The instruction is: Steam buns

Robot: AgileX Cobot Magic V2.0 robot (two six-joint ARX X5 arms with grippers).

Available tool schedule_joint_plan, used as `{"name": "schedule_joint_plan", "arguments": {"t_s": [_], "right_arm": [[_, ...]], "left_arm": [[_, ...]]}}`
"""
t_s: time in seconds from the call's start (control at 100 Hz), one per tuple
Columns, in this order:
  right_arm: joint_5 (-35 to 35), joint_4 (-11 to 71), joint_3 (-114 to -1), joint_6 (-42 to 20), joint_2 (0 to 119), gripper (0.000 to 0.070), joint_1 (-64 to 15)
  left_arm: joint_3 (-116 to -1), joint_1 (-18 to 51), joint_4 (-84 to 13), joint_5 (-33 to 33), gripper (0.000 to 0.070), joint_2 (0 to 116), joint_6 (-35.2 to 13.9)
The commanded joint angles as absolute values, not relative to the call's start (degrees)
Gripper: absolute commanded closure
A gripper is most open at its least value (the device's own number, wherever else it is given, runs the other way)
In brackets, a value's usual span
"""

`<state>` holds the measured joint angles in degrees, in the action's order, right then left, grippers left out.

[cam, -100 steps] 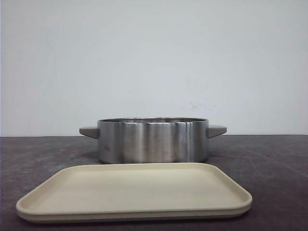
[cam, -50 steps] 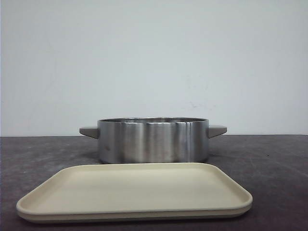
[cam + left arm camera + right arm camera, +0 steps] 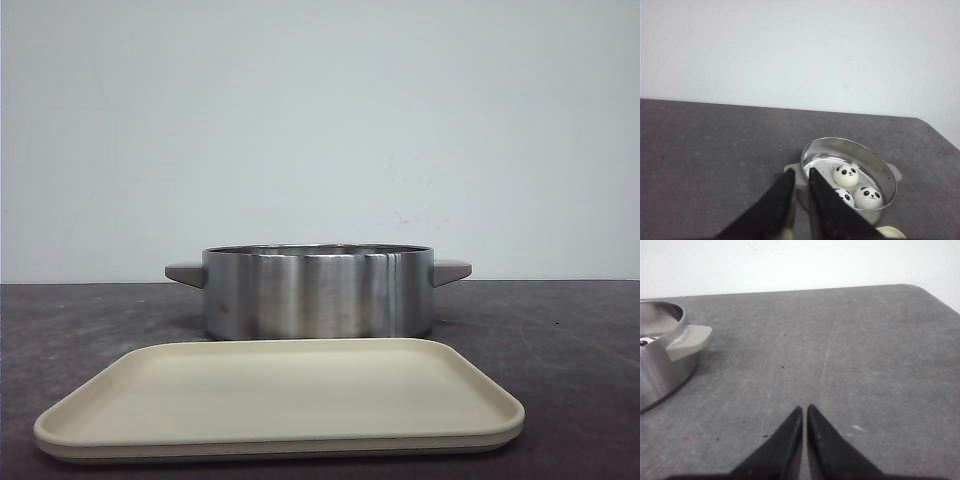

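Note:
Three white panda-faced buns lie inside the steel pot [image 3: 867, 156] in the left wrist view: one at the back [image 3: 846, 175], one at the front [image 3: 869, 196], and one [image 3: 845, 197] partly hidden behind my finger. A fourth bun is not visible. My left gripper [image 3: 801, 172] hovers above the table beside the pot's near handle, its jaws a narrow slit apart with nothing between them. My right gripper [image 3: 804, 409] is shut and empty over bare table, to the side of the pot [image 3: 660, 370]. Neither gripper shows in the front view.
In the front view the pot [image 3: 318, 292] stands mid-table with a grey handle on each side. A beige tray [image 3: 280, 395] lies in front of it with nothing on it. The dark grey table [image 3: 865, 340] ends at a white wall.

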<state>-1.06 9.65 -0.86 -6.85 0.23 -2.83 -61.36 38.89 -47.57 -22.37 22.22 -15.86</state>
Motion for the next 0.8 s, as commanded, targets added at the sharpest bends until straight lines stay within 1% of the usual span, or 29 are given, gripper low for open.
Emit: {"name": "schedule_joint_plan", "arguments": {"t_s": [0.0, 0.03, 0.09, 0.13, 0.21, 0.38, 0.43, 0.46, 0.55, 0.61, 0.69, 0.79], "right_arm": [[-1.08, 9.04, -0.69, -6.42, 0.21, 0.0693, -2.92], [-1.08, 9.04, -0.69, -6.42, 0.21, 0.0693, -2.92], [-1.06, 9.02, -0.69, -6.42, 0.21, 0.0693, -2.92], [-1.06, 9.04, -0.69, -6.44, 0.21, 0.0693, -2.92], [-1.08, 9.04, -0.69, -6.42, 0.21, 0.0693, -2.92], [-1.06, 9.02, -0.69, -6.42, 0.21, 0.0693, -2.92], [-1.08, 9.04, -0.69, -6.42, 0.21, 0.0693, -2.92], [-1.08, 9.02, -0.69, -6.42, 0.21, 0.0693, -2.92], [-1.06, 9.04, -0.69, -6.42, 0.21, 0.0693, -2.92], [-1.08, 9.04, -0.69, -6.42, 0.21, 0.0693, -2.92], [-1.08, 9.04, -0.69, -6.42, 0.21, 0.0693, -2.92], [-1.08, 9.04, -0.69, -6.42, 0.21, 0.0693, -2.92]], "left_arm": [[-62.3, 39.29, -46.87, -22.46, 0.07, 22.24, -15.88], [-62.3, 39.29, -46.92, -22.48, 0.07, 22.24, -15.62], [-62.3, 39.13, -47.42, -22.5, 0.07, 22.24, -12.1], [-62.3, 38.7, -47.29, -22.5, 0.07, 22.06, -10.7], [-62.28, 36.49, -47.13, -22.44, 0.07, 20.91, -11.64], [-62.08, 27.83, -46.02, -22.39, 0.07, 18.39, -14.83], [-61.21, 25.85, -44.77, -22.39, 0.07, 17.67, -14.63], [-59.99, 24.82, -43.72, -22.41, 0.07, 17.1, -13.34], [-53.04, 21.76, -37.76, -22.37, 0.07, 14.59, -7.94], [-46.28, 19.53, -32.58, -21.69, 0.07, 12.47, -6.04], [-36.67, 16.45, -26.46, -19.18, 0.07, 9.67, -6.52], [-24.29, 13.06, -17.58, -13.56, 0.07, 6.55, -8.78]]}}
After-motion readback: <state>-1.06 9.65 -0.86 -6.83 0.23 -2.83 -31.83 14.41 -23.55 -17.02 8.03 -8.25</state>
